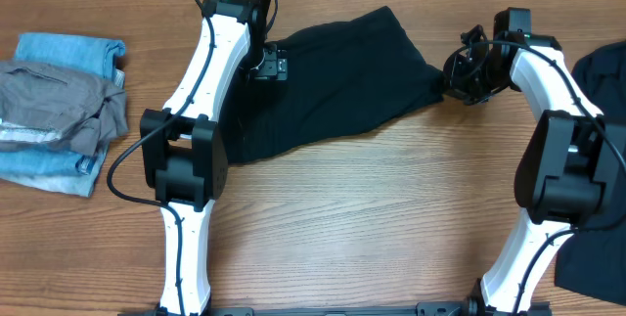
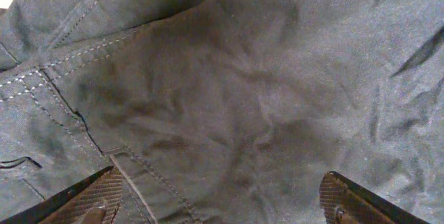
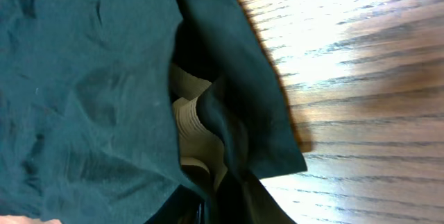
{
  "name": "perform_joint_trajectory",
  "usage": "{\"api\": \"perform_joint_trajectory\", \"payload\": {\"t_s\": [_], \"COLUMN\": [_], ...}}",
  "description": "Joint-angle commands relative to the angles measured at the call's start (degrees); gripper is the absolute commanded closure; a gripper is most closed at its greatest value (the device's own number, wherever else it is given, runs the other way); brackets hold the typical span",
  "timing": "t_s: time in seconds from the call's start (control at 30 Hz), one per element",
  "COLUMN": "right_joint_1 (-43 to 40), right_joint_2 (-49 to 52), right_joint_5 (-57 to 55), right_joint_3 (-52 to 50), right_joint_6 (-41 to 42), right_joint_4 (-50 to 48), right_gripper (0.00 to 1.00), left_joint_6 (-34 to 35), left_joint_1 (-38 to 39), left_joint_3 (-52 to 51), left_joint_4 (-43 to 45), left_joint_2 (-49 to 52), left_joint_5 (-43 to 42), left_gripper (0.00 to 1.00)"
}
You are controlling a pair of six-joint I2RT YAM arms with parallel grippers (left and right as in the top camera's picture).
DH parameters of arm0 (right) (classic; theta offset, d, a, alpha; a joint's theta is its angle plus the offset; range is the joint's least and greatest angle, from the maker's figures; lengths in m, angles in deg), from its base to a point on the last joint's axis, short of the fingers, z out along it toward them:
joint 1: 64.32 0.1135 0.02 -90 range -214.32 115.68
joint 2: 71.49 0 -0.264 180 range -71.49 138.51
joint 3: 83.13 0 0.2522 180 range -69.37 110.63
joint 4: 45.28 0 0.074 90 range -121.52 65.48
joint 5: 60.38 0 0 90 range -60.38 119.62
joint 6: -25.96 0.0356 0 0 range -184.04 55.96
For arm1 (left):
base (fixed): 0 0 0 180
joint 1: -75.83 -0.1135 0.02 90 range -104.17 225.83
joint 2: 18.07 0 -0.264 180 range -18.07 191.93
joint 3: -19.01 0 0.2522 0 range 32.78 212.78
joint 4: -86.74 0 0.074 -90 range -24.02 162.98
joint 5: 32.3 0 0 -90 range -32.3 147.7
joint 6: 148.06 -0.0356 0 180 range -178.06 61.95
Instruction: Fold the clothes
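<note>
Spanning the whole overhead view, a wooden table holds black shorts spread across its far middle. A folded pile of blue and grey clothes sits at the left edge, and another dark garment lies at the right edge. The left gripper hovers over the shorts' left end, jaws spread wide and empty. The right gripper meets the shorts' right corner; its fingers are nearly closed, with cloth between them. Whitish lining shows inside a fold.
</note>
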Motion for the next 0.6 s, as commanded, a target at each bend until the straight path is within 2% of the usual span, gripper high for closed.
{"api": "perform_joint_trajectory", "payload": {"t_s": [0.0,0.07,0.13,0.33,0.4,0.43,0.47,0.5,0.57], "right_joint_1": [1.1,1.2,1.2,1.3,1.3,1.2,1.2,1.2,-0.1], "right_joint_2": [0.5,0.5,0.5,0.5,0.5,0.5,0.5,0.5,0.2], "right_joint_5": [-3.4,-6.2,-9.0,-5.7,-2.1,0.8,4.0,3.5,0.8], "right_joint_3": [-0.1,-0.2,-1.2,-8.7,-9.2,-9.2,-9.2,-9.0,-7.8], "right_joint_6": [-0.5,-0.5,-0.5,0.0,0.0,0.0,0.0,0.0,0.0], "right_joint_4": [-0.8,-0.8,-1.6,-9.1,-9.2,-9.2,-9.5,-9.3,-7.7], "right_gripper": [0.6,0.48,0.43,0.41,0.54,0.68,0.92,0.96,0.96], "left_joint_6": [0.8,0.7,0.5,0.3,0.3,0.3,0.3,0.3,-0.3], "left_joint_1": [0.3,0.3,0.3,0.2,0.3,0.3,0.2,0.2,0.2], "left_joint_3": [-0.3,-0.3,-0.3,-0.3,-0.3,-0.3,-0.3,-0.3,-0.3], "left_joint_4": [0.0,0.0,-0.1,0.2,0.2,0.3,0.3,0.3,0.3], "left_joint_2": [-0.9,-0.9,-0.9,-0.9,-0.9,-0.9,-0.9,-0.9,-0.9], "left_joint_5": [-0.4,-0.4,-0.4,0.0,0.0,0.0,0.0,0.0,0.0], "left_gripper": [0.06,0.06,0.06,0.06,0.06,0.06,0.06,0.06,0.07]}}
